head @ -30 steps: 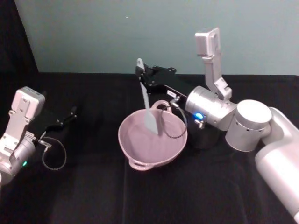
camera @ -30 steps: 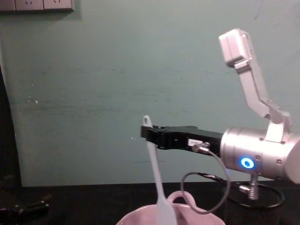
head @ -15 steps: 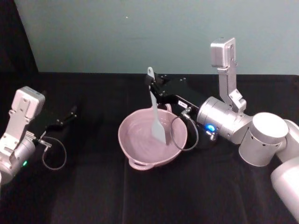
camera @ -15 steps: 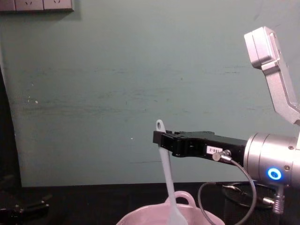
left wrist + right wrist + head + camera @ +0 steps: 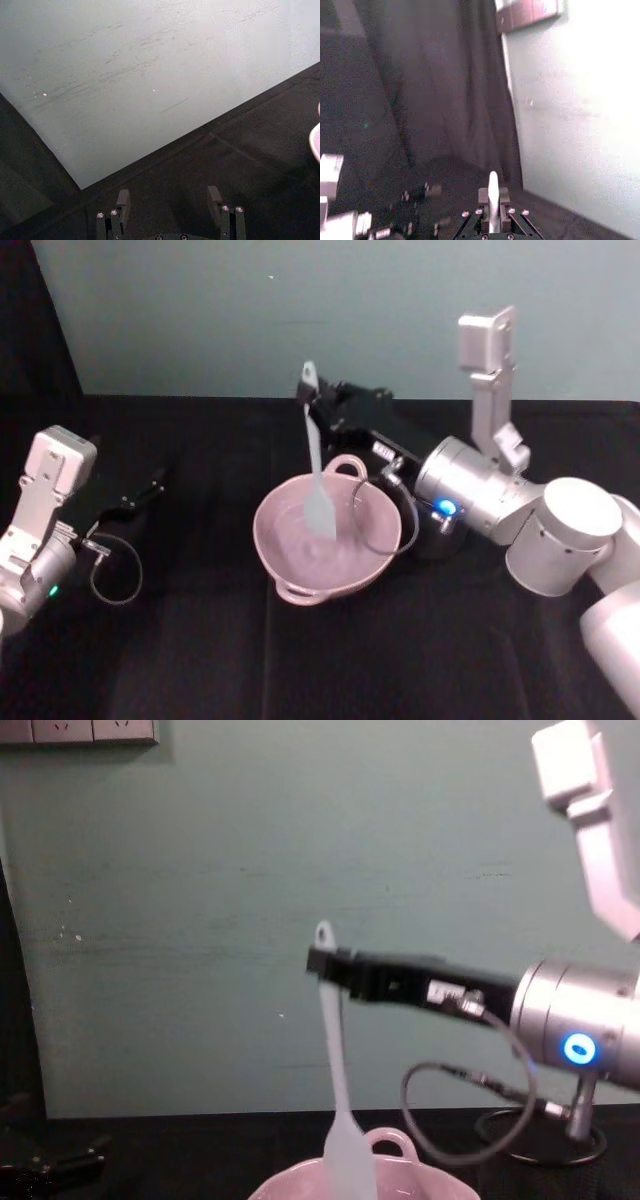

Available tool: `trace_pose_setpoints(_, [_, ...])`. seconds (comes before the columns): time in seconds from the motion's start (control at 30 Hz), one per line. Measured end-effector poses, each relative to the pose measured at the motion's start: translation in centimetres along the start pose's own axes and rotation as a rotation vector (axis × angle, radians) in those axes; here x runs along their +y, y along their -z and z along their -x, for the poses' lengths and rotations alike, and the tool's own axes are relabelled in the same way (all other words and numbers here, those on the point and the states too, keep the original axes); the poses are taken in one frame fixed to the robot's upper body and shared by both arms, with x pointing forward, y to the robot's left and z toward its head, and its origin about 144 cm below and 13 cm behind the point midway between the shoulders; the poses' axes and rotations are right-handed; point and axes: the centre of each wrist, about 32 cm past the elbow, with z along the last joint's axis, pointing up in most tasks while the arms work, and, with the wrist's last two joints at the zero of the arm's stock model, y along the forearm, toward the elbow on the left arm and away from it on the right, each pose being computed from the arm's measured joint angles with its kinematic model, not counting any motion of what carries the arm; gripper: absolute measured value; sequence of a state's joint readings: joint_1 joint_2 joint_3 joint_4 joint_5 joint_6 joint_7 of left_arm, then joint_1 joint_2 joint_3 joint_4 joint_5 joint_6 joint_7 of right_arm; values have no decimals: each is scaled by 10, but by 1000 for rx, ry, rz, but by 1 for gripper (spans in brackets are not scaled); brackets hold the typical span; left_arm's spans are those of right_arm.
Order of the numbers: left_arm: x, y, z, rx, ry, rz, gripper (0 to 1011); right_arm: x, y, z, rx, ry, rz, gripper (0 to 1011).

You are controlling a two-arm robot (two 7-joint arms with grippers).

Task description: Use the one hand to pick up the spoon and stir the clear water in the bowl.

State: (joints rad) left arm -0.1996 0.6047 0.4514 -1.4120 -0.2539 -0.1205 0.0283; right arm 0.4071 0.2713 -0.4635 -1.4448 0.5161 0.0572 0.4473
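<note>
My right gripper [image 5: 313,400] is shut on the upper handle of the white spoon [image 5: 314,455], just under its hole. The spoon hangs nearly upright, its flat blade down inside the pale pink bowl [image 5: 272,562] at the table's middle. From the chest view the spoon [image 5: 333,1060] drops from the right gripper [image 5: 325,965] into the bowl [image 5: 420,1182]. The clear water barely shows around the blade. In the right wrist view the spoon handle [image 5: 493,192] stands between the fingers. My left gripper [image 5: 150,485] rests parked at the far left, and the left wrist view shows this gripper [image 5: 168,200] open and holding nothing.
A black wire-mesh cup [image 5: 545,1145] stands right of the bowl, partly behind my right arm. A cable loop [image 5: 380,530] from the right wrist hangs over the bowl's right rim. Black cloth covers the table, with a teal wall behind.
The right gripper swung the spoon rightward, then back left and a little higher. The blade moved around inside the bowl. The left arm stayed still.
</note>
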Motion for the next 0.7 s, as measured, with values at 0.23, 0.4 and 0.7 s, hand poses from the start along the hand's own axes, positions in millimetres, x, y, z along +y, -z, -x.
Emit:
trace_pose_setpoints(0.23, [0,0,0,0,0,0,1011,-10,-29,-6,16,57,-132,124])
trace_pose_setpoints(0.4, [0,0,0,0,0,0,1011,-18,-45,-14,33,101,-196,124])
trace_pose_setpoints(0.7, [0,0,0,0,0,0,1011,-44,-52,-36,60,221,-257,124])
